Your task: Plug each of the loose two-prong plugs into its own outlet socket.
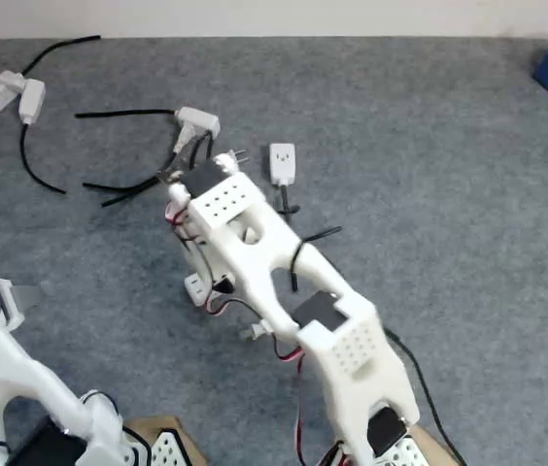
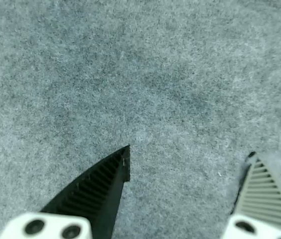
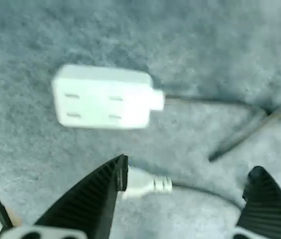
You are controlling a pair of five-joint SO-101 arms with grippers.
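No text, label, number or sign can be read in any view. The face of the white rectangular plastic outlet socket (image 3: 103, 97) shows plain slot pairs with no legible marking.

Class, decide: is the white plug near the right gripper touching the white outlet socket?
Apart. The right wrist view shows bare carpet between the plug and the outlet socket.
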